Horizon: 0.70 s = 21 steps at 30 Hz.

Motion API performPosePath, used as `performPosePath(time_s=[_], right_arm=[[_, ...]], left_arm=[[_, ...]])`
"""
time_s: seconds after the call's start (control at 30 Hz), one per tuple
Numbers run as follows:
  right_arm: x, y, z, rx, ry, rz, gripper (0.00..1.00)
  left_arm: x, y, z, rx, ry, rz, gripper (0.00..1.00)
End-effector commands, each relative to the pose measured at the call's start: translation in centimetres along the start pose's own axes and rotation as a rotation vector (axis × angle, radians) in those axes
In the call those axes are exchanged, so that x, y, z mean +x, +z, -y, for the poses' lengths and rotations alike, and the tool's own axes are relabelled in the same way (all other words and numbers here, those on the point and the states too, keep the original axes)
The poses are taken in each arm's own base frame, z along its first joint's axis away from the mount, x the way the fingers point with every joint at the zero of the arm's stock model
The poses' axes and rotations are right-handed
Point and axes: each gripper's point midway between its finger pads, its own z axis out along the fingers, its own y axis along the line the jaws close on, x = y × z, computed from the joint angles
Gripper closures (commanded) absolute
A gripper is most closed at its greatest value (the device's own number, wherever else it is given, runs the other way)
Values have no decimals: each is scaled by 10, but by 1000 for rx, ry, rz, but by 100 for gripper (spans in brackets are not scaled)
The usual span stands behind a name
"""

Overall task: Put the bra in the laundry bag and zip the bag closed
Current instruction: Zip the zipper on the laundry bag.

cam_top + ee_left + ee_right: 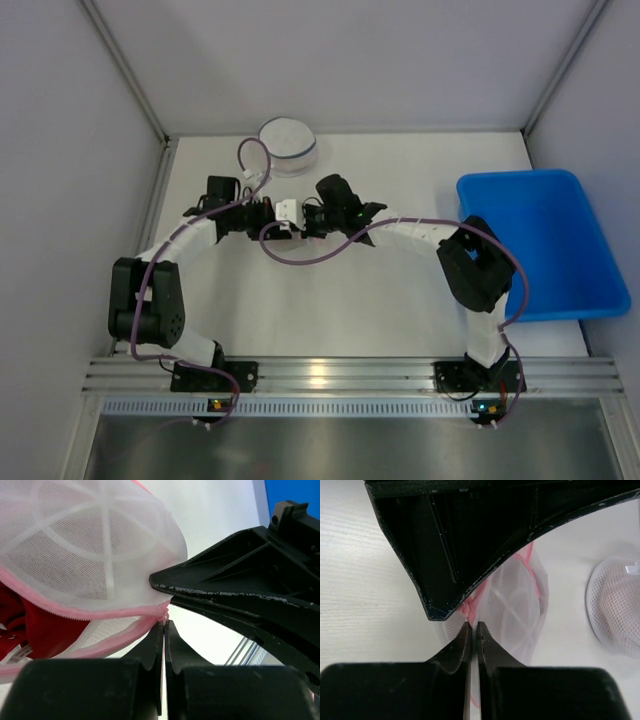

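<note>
The white mesh laundry bag (289, 211), red bra (45, 630) inside, is at upper centre of the overhead view, its pink zipper edge pinched by left gripper (164, 628) and right gripper (473, 628), on a white table (400, 300) with a blue bin (540, 240) at right, between grey walls (60, 100).

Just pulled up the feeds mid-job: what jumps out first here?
At the middle of the table, the left gripper and right gripper are each shut on the pink zipper edge of a small white laundry bag. The red bra shows in the bag's unzipped gap in the left wrist view. A bright blue bin sits at the table's right, a second mesh bag at its far edge.
</note>
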Motion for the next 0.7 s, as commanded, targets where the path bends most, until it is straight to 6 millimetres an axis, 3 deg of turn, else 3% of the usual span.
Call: performPosePath(time_s=[0.0,0.23,0.3,0.37,0.43,0.53,0.67], right_arm=[[-7,-6,15,49,-45,18,100],[10,-33,28,65,-78,12,100],[17,-39,37,79,-86,4,100],[22,-44,46,103,-91,-9,98],[19,-47,48,93,-81,-23,74],[2,-54,51,90,-61,16,51],[-24,-56,40,55,-23,72,50]], left_arm=[[-8,-13,6,14,22,5,100],[-17,-44,-44,-92,1,40,100],[-19,-48,-50,-103,4,44,100],[-18,-48,-48,-79,22,39,100],[-20,-47,-40,-45,24,41,100],[-18,-41,-24,-3,48,23,100],[-16,-36,-6,27,53,10,100]])
